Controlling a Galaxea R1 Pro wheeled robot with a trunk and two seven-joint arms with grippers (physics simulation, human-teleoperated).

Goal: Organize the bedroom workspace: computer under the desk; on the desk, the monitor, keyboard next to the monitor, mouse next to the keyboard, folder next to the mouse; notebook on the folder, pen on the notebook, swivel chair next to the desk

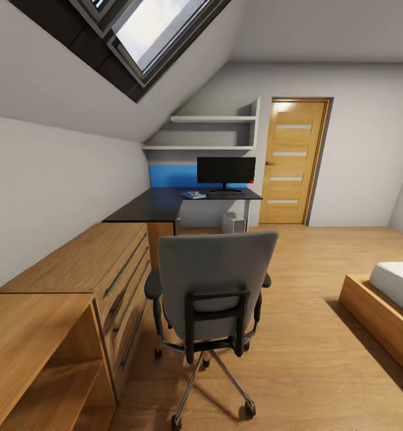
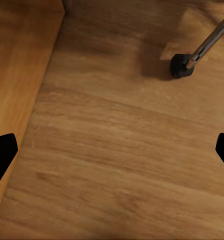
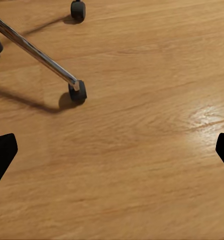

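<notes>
The swivel chair [image 1: 216, 281] stands on the floor in front of me with its grey back toward me, hiding its seat and the folder. Beyond it is the black desk [image 1: 156, 206] with the monitor [image 1: 226, 170] upright on its far end. The grey computer [image 1: 233, 222] sits below the desk. A small blue and white flat thing [image 1: 193, 194] lies on the desk by the monitor; I cannot tell what it is. Keyboard, mouse, notebook and pen are too small to make out. My left gripper [image 2: 112, 155] and right gripper [image 3: 112, 155] hang open over the wood floor, empty.
A light wooden drawer cabinet [image 1: 99, 263] and an open shelf unit [image 1: 39, 359] line the left wall. The cabinet's side [image 2: 17, 75] is close to my left gripper. Chair casters [image 2: 180, 65] [image 3: 77, 91] are nearby. A bed [image 1: 387, 299] is at right, a door [image 1: 291, 161] beyond.
</notes>
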